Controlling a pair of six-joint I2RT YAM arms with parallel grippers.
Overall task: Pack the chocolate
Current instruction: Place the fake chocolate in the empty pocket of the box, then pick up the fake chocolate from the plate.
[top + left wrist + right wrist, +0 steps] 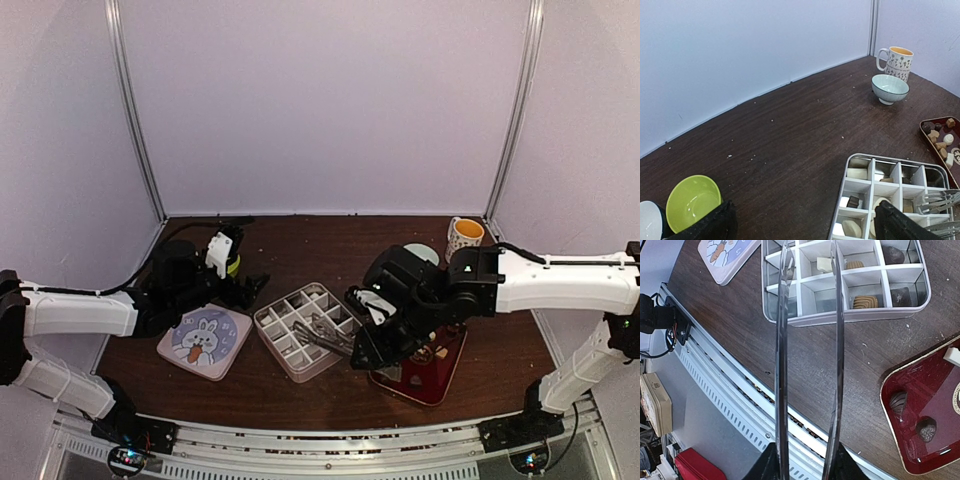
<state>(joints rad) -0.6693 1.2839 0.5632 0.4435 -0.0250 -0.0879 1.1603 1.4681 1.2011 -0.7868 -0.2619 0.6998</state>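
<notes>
1. Two arms reach over the table. The left gripper [245, 288] hangs by a bunny lid [203, 342]. The right gripper [372, 345] is clamped on metal tongs [328, 335] that point into a grey box [290, 305].
2. Left wrist view: its fingers [715, 225] are wide apart and hold nothing. Chocolate [948, 138] lies on a red tray [939, 120], and more sits in the box.
3. Right wrist view: the tong arms stand apart over the box. Some cells hold chocolate. Two dark pieces lie on the tray.
</notes>
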